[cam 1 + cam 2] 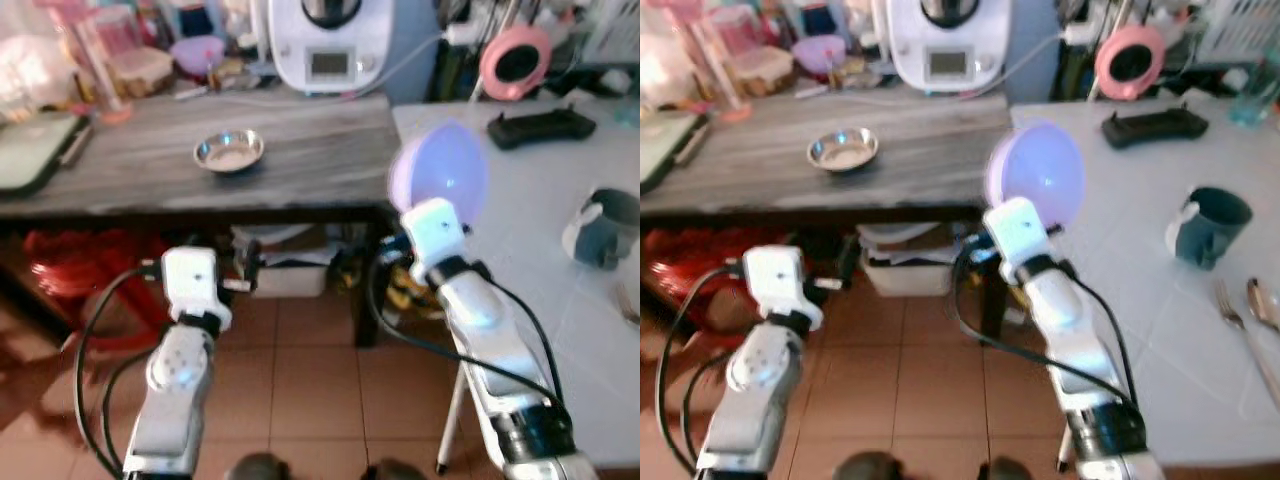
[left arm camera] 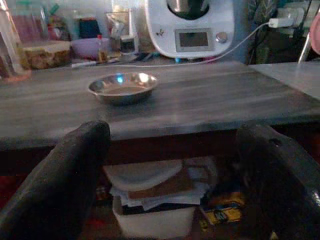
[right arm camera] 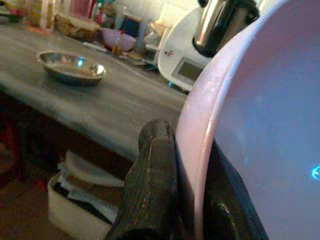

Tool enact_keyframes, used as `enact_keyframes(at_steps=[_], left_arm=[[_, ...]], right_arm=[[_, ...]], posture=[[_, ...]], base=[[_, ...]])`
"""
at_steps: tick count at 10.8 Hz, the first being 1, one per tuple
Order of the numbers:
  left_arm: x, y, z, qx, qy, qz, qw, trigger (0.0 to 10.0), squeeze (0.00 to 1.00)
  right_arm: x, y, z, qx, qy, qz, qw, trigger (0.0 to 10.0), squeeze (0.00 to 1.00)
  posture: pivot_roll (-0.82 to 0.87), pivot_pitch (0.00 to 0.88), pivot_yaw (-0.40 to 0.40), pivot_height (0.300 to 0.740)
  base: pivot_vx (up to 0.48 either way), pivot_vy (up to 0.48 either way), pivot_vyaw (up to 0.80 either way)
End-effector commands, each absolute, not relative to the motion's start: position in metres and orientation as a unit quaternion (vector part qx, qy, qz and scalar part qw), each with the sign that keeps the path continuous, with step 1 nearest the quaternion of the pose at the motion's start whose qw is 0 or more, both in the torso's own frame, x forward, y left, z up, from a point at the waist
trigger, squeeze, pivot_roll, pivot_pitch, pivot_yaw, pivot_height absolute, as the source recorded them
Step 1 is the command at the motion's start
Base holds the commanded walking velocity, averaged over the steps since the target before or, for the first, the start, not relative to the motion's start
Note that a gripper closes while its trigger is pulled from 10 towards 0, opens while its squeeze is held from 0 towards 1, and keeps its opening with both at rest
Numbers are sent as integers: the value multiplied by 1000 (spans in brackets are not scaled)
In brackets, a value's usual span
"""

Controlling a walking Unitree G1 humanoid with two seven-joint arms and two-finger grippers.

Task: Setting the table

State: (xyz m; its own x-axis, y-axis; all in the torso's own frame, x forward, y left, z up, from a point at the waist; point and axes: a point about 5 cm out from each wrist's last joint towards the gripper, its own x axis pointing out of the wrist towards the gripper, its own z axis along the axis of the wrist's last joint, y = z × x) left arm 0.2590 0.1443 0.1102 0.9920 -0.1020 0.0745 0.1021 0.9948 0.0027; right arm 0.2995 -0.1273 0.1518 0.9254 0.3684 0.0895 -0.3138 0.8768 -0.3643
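One lilac bowl [image 1: 440,172], seemingly empty, pinched in right gripper [image 3: 185,200].

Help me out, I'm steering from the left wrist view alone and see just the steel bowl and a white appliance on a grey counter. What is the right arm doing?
Observer: The right gripper is shut on a lilac bowl, held up on edge.
Operator: Where would it go?
Observer: Probably the white table on the robot's right.
Operator: Anything there already?
Observer: A dark mug, and a fork near the edge.
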Motion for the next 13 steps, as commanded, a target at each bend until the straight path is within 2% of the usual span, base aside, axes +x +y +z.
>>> enact_keyframes(at_steps=[1,3,5,7,13], left_arm=[[258,152,112,18,-42,-41,998,10000,0],[258,148,112,24,-45,-45,998,10000,0],[257,143,114,30,-49,-51,997,10000,0],[253,131,115,34,-57,-72,995,10000,0],[249,127,115,27,-56,-83,995,10000,0]], right_arm=[[299,-117,161,-171,-101,190,962,10000,0],[298,-117,162,-171,-102,191,961,10000,0],[297,-116,162,-171,-104,195,960,10000,0],[296,-112,162,-175,-105,205,957,10000,0],[296,-106,165,-167,-113,218,955,10000,0]], posture=[[36,25,35,740],[33,30,35,740],[33,32,35,740],[36,38,35,740],[44,41,36,740]], base=[[0,435,0],[120,420,0],[381,291,0],[480,0,0],[472,0,0]])
